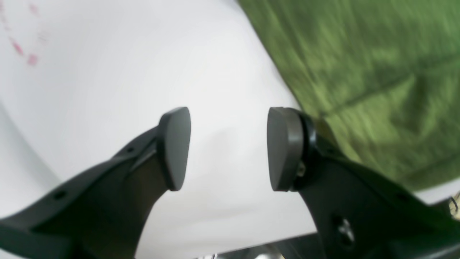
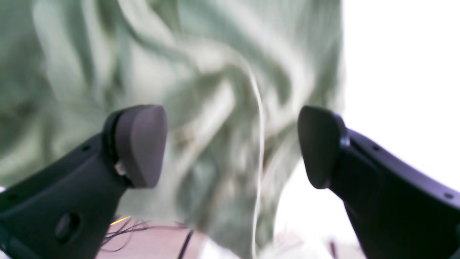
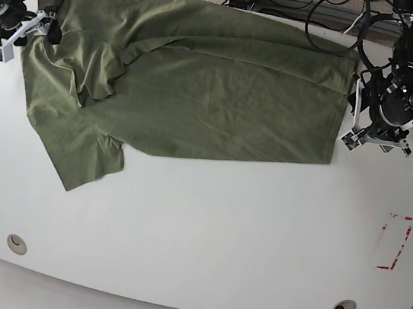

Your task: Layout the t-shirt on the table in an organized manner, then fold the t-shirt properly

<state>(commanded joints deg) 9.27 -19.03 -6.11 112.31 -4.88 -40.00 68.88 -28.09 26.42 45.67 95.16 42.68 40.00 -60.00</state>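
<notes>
Just beside your empty, spread left gripper lies the t-shirt on the table — soft, limp cloth — while your right gripper, likewise unclenched, hovers over its edge; pinch a hem corner.

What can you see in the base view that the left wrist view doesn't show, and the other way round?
Only the base view shows the whole plain olive-green t-shirt spread out, both arms, the right gripper at the shirt's corner, two round grommet holes and the full red tape rectangle.

Only the left wrist view shows the left gripper close up, its jaws open over bare table with nothing between them.

Both show green cloth, the glossy white table and red tape marks.
</notes>
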